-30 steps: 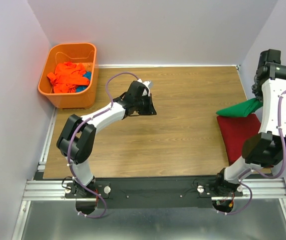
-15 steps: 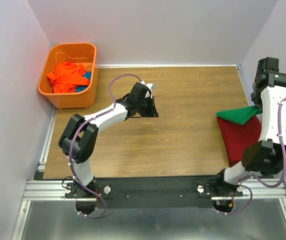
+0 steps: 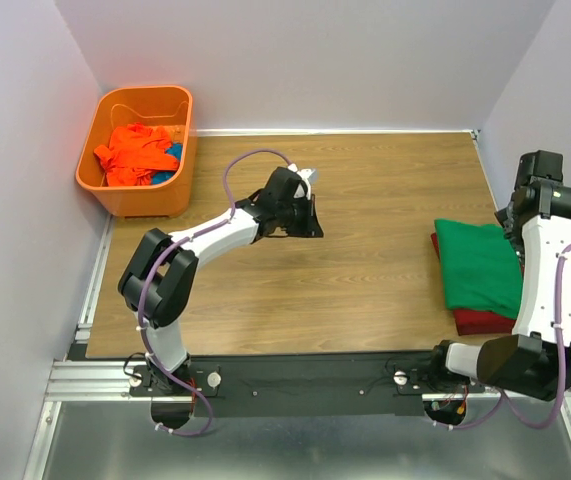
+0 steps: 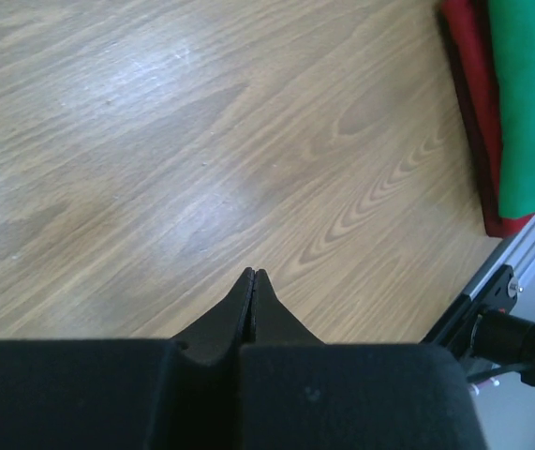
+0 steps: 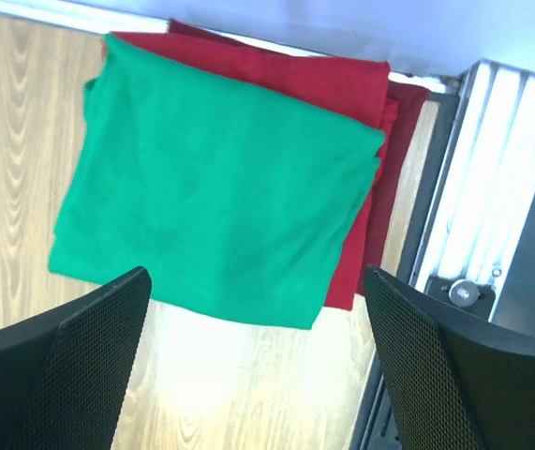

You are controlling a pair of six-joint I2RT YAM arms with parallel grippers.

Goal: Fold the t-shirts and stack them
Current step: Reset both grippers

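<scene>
Right wrist, three t-shirts (image 5: 220, 178) (green atop red atop maroon)

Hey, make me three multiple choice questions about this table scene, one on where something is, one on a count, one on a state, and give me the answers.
1. Where does the green t-shirt lie?
A) flat on bare wood
B) on the dark red t-shirt
C) crumpled on the floor

2. How many folded t-shirts lie on the table?
A) two
B) three
C) four

3. How does the right tool stand?
A) shut on green cloth
B) shut and empty
C) open and empty

Answers:
1 B, since red cloth shows beneath the green edges.
2 B, since a green layer, a dark red layer and a maroon layer show.
3 C, since its fingers stand wide apart with nothing between them.
</scene>
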